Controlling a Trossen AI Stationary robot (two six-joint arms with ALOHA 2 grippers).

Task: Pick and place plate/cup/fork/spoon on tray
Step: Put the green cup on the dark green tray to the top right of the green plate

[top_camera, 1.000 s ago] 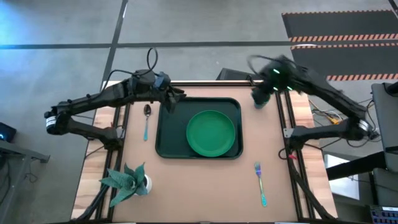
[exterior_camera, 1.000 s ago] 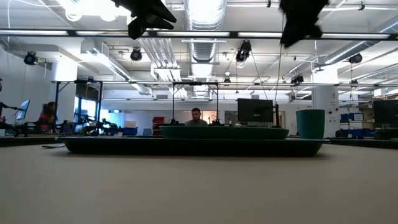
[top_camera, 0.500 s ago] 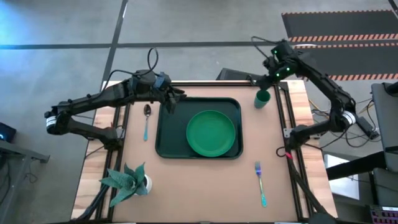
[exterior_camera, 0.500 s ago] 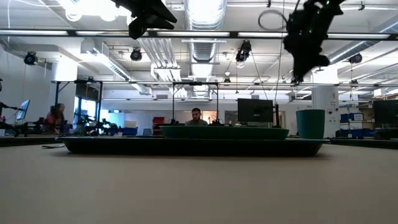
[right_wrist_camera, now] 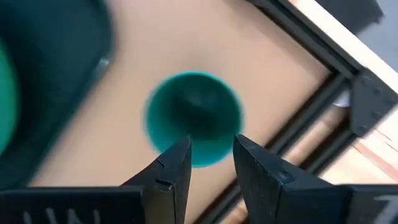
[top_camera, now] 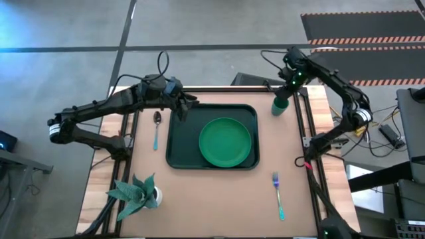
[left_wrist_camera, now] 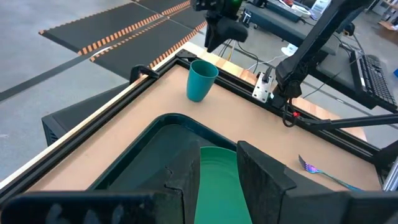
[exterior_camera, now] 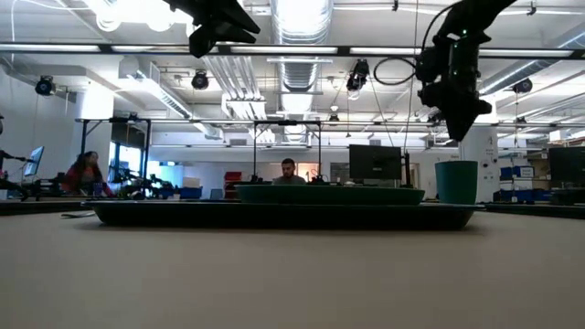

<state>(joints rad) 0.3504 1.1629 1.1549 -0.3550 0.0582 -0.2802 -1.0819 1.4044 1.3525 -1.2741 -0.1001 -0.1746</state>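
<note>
Since the earlier frame the right gripper [top_camera: 287, 86] has swung in above the cup [top_camera: 280, 105] at upper right, fingers partly spread, holding nothing. The left gripper [top_camera: 188, 106] stays over the tray [top_camera: 176, 143] corner, slightly open, empty. The right wrist view looks down into the cup's mouth.

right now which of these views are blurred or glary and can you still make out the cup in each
Right wrist view: motion-smeared, the cup a soft teal disc below the right gripper, the tray streaked. Low view: strong ceiling-light glare, arms dark silhouettes, cup sharp at right. High view: evenly lit, bluish glare at the upper left corner, cup partly under the gripper. Left wrist view: crisp, cup clear beyond the left gripper.
</note>
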